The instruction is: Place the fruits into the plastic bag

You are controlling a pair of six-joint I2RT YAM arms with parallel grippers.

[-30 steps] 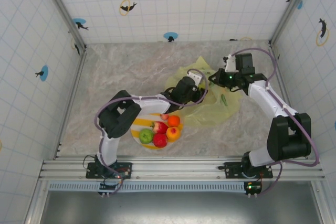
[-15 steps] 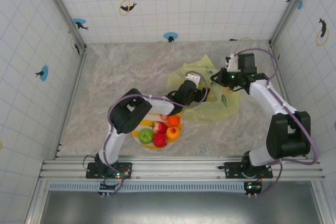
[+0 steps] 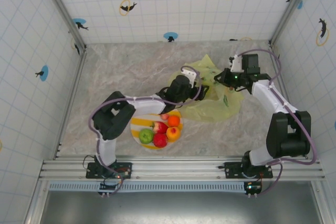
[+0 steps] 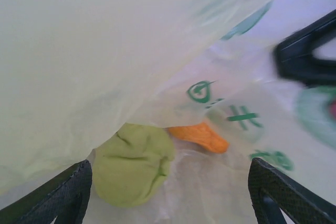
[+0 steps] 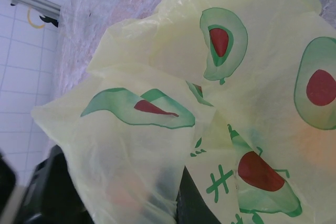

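Note:
The plastic bag [image 3: 212, 95] lies crumpled at centre right, yellow-green with avocado prints. My left gripper [image 3: 188, 84] reaches into its mouth; in the left wrist view the gripper [image 4: 170, 177] is open, with nothing between its fingers. A green fruit [image 4: 134, 163] and an orange fruit [image 4: 202, 135] lie inside, just ahead of it. My right gripper [image 3: 222, 77] holds the bag's upper rim, and in the right wrist view the printed film [image 5: 157, 129] drapes over one dark finger [image 5: 191, 203]. Several fruits remain on the striped plate [image 3: 137, 123]: green [image 3: 146, 136], red [image 3: 160, 140], orange [image 3: 174, 120] and a peach [image 3: 172, 133].
The plate sits near the front edge, just left of the bag. Tiled walls with metal posts close in the marble floor on three sides. Bare floor stretches to the left and back.
My left gripper has shifted a little up at the bag's mouth, and its elbow has swung left. The right gripper has drawn the bag rim slightly right.

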